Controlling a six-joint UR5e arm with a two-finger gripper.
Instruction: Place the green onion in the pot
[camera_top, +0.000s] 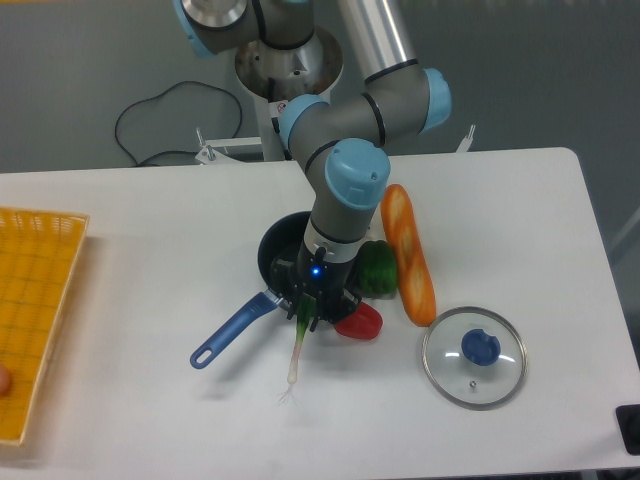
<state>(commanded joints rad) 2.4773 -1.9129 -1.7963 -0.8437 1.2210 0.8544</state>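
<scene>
The green onion (297, 350) hangs from my gripper (310, 312), its pale stem and roots pointing down toward the table in front of the pot. My gripper is shut on the onion's green upper part, which is mostly hidden by the fingers. The pot (275, 250) is a dark navy pan, largely covered by my wrist, with its blue handle (232, 330) reaching out to the lower left. My gripper sits over the pot's front rim.
A red pepper (360, 321), a green bell pepper (378, 268) and a long orange bread loaf (407, 254) lie right of the gripper. A glass lid with blue knob (474, 357) is at lower right. A yellow basket (30, 320) sits at the left edge.
</scene>
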